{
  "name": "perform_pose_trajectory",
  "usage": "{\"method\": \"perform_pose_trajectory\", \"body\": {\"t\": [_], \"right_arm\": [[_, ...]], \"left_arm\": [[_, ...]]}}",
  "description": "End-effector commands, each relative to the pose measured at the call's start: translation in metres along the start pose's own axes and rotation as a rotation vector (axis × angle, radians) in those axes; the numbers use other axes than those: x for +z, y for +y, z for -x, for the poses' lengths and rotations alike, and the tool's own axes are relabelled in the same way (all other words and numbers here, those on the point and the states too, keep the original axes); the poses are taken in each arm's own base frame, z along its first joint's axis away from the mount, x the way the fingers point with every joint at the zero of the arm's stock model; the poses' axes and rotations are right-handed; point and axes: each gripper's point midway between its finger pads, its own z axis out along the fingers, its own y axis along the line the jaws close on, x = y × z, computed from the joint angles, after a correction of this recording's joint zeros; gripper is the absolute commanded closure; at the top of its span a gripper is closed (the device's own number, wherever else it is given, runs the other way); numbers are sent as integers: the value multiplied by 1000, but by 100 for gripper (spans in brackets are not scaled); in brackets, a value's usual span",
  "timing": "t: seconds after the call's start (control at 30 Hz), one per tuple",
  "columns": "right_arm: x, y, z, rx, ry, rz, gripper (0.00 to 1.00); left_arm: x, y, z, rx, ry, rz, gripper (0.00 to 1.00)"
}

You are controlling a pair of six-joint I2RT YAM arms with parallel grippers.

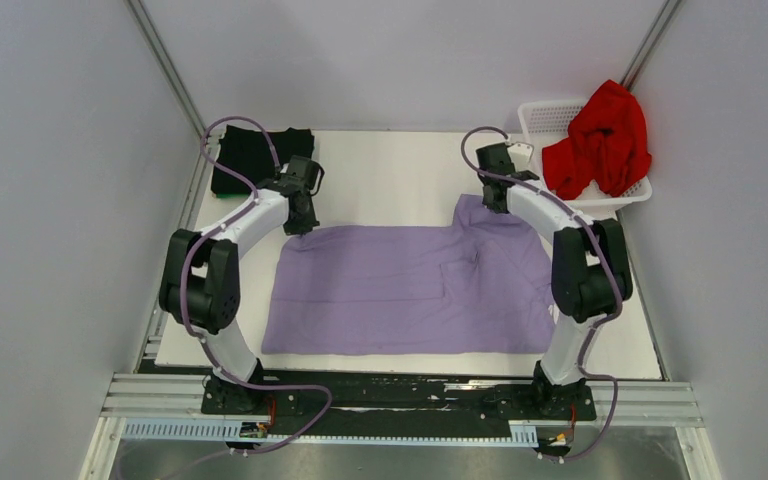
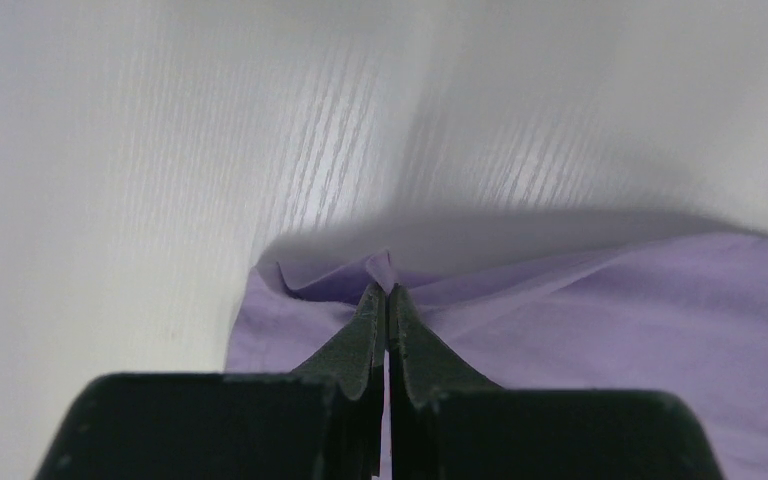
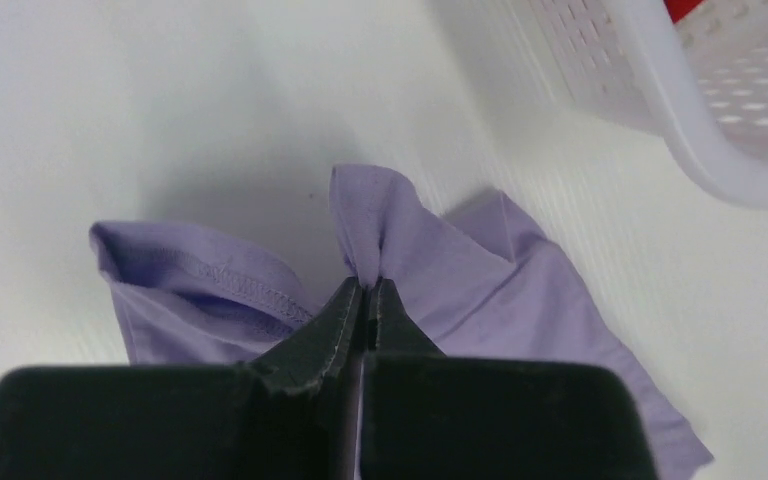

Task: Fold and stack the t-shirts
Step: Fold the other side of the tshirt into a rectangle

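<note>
1. White walls enclose a pale surface (image 1: 390,170) on which the lavender shirt (image 1: 400,290) lies spread, mostly flat but rumpled on its right side.
2. Left jaws are clamped on the shirt's far-left corner; right jaws pinch a peak of cloth at its far-right edge.
3. These matching far-edge grips likely let both arms lift that edge together for a fold toward the near side.
4. Black shirt (image 1: 250,155) sits folded at the far-left corner, probably as the stack's base; red shirt (image 1: 605,140) lies heaped in the basket (image 1: 538,115).
</note>
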Motion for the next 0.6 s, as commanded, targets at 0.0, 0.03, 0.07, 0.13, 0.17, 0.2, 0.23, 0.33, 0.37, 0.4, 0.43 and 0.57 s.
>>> {"method": "perform_pose_trajectory", "body": {"t": [0.0, 0.03, 0.07, 0.13, 0.17, 0.2, 0.23, 0.33, 0.37, 0.4, 0.43, 0.57], "right_arm": [[-44, -15, -3, -2, -18, -10, 100], [-56, -20, -4, 4, -26, -14, 100], [-64, -23, -6, -1, -33, -16, 100], [-84, -25, -8, -13, -49, -8, 100], [-92, -28, -10, -18, -54, -7, 100], [-101, -29, -11, -19, -56, -4, 100], [-109, -32, -14, -22, -56, -5, 100], [-130, -40, -25, -27, -51, -3, 100], [-136, -44, -29, -32, -46, -5, 100], [-142, -49, -35, -44, -36, -9, 100], [-146, -52, -40, -53, -30, -14, 100], [-159, -73, -63, -77, 3, -87, 100]], "left_arm": [[-23, 3, 6, -17, -70, -16, 100], [-29, 3, 7, -23, -85, -24, 100], [-30, 5, 2, -22, -82, -20, 100], [-41, 7, 1, -32, -103, -33, 100], [-41, 10, -4, -31, -98, -29, 100], [-47, 10, -4, -35, -111, -38, 100], [-47, 12, -9, -38, -106, -35, 100], [-59, 16, -13, -51, -129, -49, 100], [-59, 19, -18, -52, -123, -46, 100], [-64, 20, -18, -61, -136, -53, 100], [-64, 23, -24, -60, -130, -49, 100], [-71, 28, -38, -71, -134, -68, 100]]}}
